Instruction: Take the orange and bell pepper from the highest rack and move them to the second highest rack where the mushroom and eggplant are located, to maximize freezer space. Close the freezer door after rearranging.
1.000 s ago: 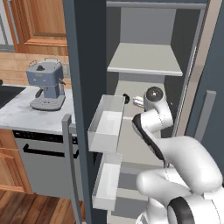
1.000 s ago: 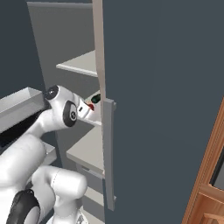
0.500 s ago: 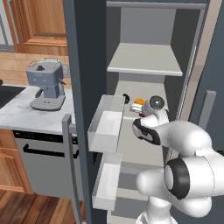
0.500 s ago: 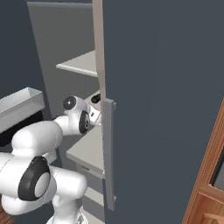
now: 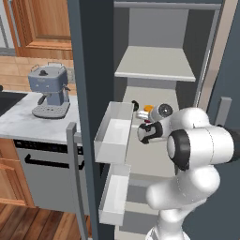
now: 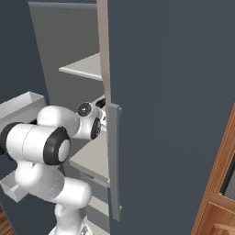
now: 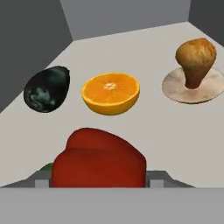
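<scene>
The hand [image 7: 98,183] is pinching the bell pepper [image 7: 98,162] across its firm, slick, lightweight body, near the orange [image 7: 110,92].

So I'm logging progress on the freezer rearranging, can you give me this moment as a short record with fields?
pincer: shut on the red bell pepper, low over the shelf
shelf: pale grey shelf inside the freezer
halved orange: lying on the shelf, cut face up, just beyond the pepper
dark glossy eggplant: on the shelf beside the orange, apart from it
brown mushroom: cap down, stem up, on the orange's other side
dark grey freezer door: open
left to do: release the pepper, close the door
</scene>
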Controlling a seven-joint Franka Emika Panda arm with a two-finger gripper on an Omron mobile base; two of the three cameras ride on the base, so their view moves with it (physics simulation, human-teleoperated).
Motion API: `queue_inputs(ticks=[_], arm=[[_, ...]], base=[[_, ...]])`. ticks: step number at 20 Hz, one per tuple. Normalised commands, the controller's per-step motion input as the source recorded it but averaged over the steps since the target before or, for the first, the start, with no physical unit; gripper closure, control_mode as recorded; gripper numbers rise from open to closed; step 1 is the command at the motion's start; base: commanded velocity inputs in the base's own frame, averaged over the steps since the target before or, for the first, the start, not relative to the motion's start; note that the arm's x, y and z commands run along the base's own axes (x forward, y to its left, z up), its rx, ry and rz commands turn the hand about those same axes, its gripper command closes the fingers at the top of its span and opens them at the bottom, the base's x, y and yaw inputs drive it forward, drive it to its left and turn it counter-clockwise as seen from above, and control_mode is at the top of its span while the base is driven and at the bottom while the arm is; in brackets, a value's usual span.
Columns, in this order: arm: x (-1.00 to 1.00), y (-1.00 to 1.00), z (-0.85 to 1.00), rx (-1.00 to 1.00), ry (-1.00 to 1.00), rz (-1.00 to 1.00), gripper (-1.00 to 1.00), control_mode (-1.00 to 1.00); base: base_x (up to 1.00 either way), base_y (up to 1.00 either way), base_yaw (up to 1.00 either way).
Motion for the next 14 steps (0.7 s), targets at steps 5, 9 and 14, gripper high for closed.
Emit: queue_inputs(ticks=[5,9,14], arm=[[0.60,0.00,-0.26,0.00,0.00,0.01,1.00,-1.00],[0.54,0.00,-0.37,0.00,0.01,0.01,1.00,-1.00],[0.31,0.04,-0.39,0.00,0.01,0.01,-1.00,-1.00]], base=[[0.00,0.00,0.00],[0.00,0.00,0.00],[0.00,0.00,0.00]])
